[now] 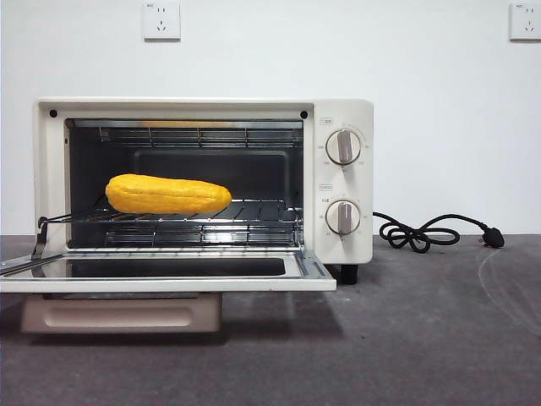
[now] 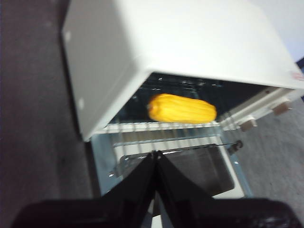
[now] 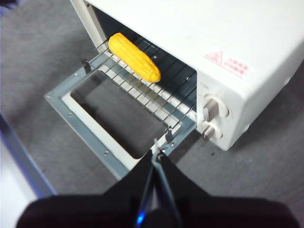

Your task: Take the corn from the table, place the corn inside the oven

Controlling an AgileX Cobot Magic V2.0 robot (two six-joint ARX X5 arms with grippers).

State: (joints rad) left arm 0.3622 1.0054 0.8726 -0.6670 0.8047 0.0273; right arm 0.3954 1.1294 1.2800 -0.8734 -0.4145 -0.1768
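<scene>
The corn (image 1: 167, 194) lies on its side on the wire rack inside the oven (image 1: 342, 182), toward the left of the cavity. The oven door (image 1: 169, 272) hangs fully open and flat. From the left wrist view the corn (image 2: 181, 109) shows on the rack, with my left gripper (image 2: 156, 154) shut and empty above the open door. In the right wrist view the corn (image 3: 134, 57) rests on the rack, and my right gripper (image 3: 156, 153) is shut and empty above the door's near corner. Neither gripper shows in the front view.
A black power cord with plug (image 1: 435, 231) lies coiled on the table (image 1: 423, 338) to the right of the oven. Two knobs (image 1: 343, 146) sit on the oven's right panel. A white wall with sockets stands behind.
</scene>
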